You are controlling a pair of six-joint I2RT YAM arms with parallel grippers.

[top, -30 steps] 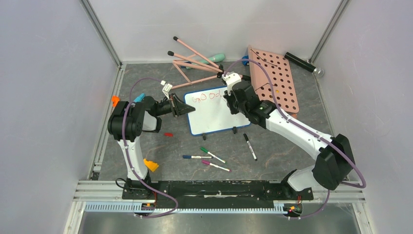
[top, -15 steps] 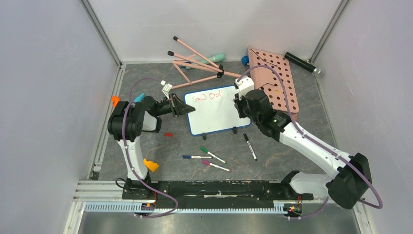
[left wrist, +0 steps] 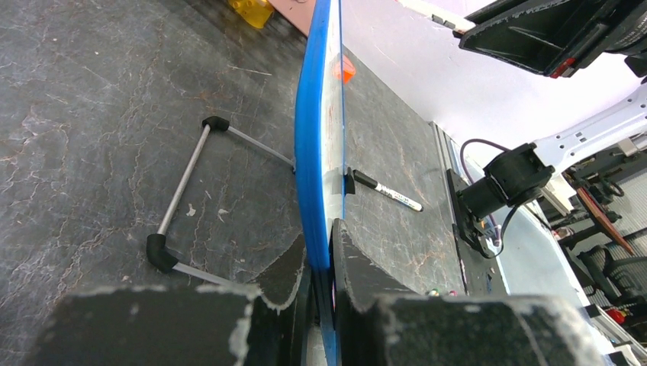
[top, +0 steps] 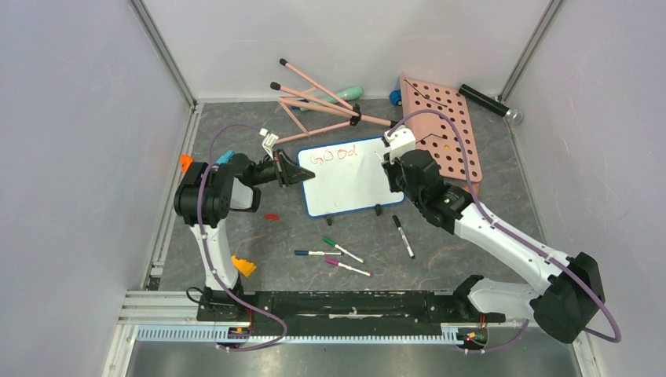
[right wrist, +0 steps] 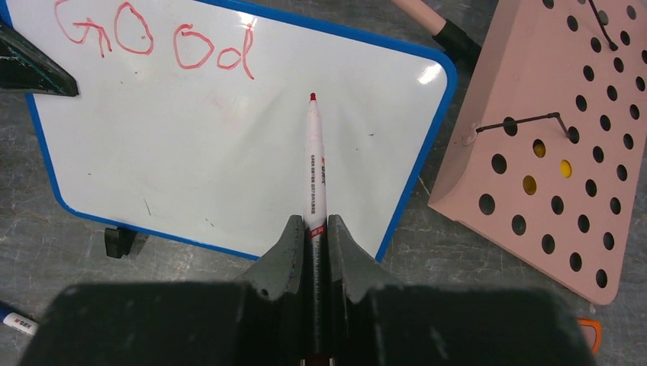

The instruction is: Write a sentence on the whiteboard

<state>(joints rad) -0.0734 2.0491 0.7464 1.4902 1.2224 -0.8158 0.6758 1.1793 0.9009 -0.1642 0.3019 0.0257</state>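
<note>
The whiteboard (top: 345, 181) with its blue rim leans on black feet at mid table; it also shows in the right wrist view (right wrist: 191, 152) and edge-on in the left wrist view (left wrist: 314, 137). Red letters reading "Good" (right wrist: 152, 42) run along its top; the sentence's other words do not show. My left gripper (top: 297, 172) is shut on the board's left edge, also seen in the left wrist view (left wrist: 322, 252). My right gripper (right wrist: 313, 229) is shut on a red marker (right wrist: 314, 160), tip held over the board's white middle right, to the right of the "d". In the top view it (top: 391, 169) is at the board's right edge.
A pink pegboard panel (top: 440, 133) lies right of the board, close to my right arm. Pink rods (top: 318, 102) lie behind the board. Loose markers (top: 338, 255) and a black marker (top: 404, 236) lie in front. A red cap (top: 272, 216) and an orange piece (top: 243, 266) lie on the left.
My right gripper has pulled back with the marker to the right and nearer, away from the "Good" line. The board and left gripper have not moved.
</note>
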